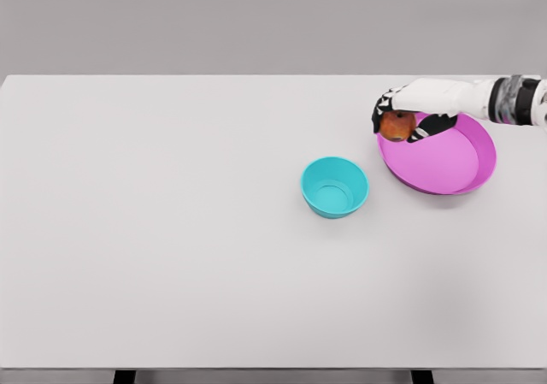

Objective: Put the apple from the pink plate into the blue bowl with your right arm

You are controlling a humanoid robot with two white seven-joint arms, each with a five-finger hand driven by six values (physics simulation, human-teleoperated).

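The worktop (171, 256) was a plain white slab, and its left half carried nothing the task needed. No left arm showed anywhere in the head view.

The blue bowl (334, 187) sat right of centre, upright, mouth open to the camera, nothing inside. It stood apart from the pink plate (444, 162), a clear strip of worktop between them. Likely set that way so the carry is short: a sideways and slightly nearer move from plate to bowl.

The apple (396, 126) was at the plate's far-left rim, held in the right hand (408, 117). Fingers were clenched around the apple, dark fingertips (377, 115) wrapping its left side and more digits below on the right, so it was a side-on wrap grasp rather than a pinch from above. That suited a round fruit that would roll out of a light hold. Could not tell if the apple was touching the plate or just lifted off it; it overlapped the rim edge.

The right arm came in from the right edge, stretched nearly level across the plate's back, wrist pointing left. Judged stage: grasp made, transfer to the bowl not yet done. Main risk: apple slipping, or clipping the bowl's rim on release.
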